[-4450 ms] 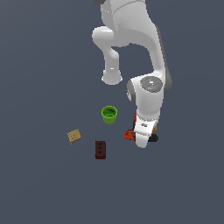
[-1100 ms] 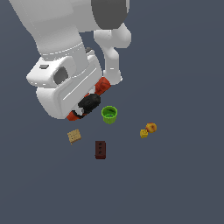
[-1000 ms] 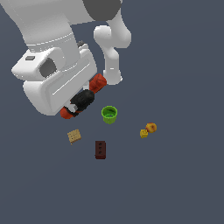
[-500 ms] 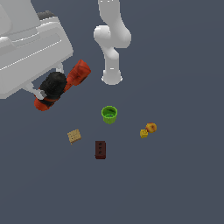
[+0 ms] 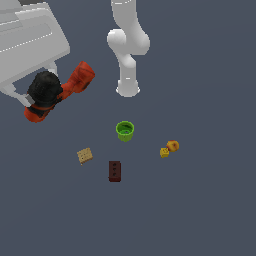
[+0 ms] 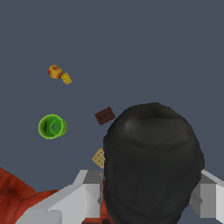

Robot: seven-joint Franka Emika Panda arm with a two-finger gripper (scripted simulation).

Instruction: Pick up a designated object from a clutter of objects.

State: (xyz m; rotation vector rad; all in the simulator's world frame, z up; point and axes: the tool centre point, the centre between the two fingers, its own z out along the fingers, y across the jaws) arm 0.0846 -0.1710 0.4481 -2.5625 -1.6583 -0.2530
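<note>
Item: red-orange power drill [image 5: 60, 95], held aloft well above the table [image 5: 200, 210] and the remaining clutter; end effector [image 6: 144, 199] pinched around its body. Judged rigid, heavy, off-balance toward the red-orange battery base; grip mid-body

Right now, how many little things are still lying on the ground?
5: green cup in the middle, tan block and dark red brick nearer the exterior view's left, yellow die touching orange ball rightward. None seems hidden.
</note>
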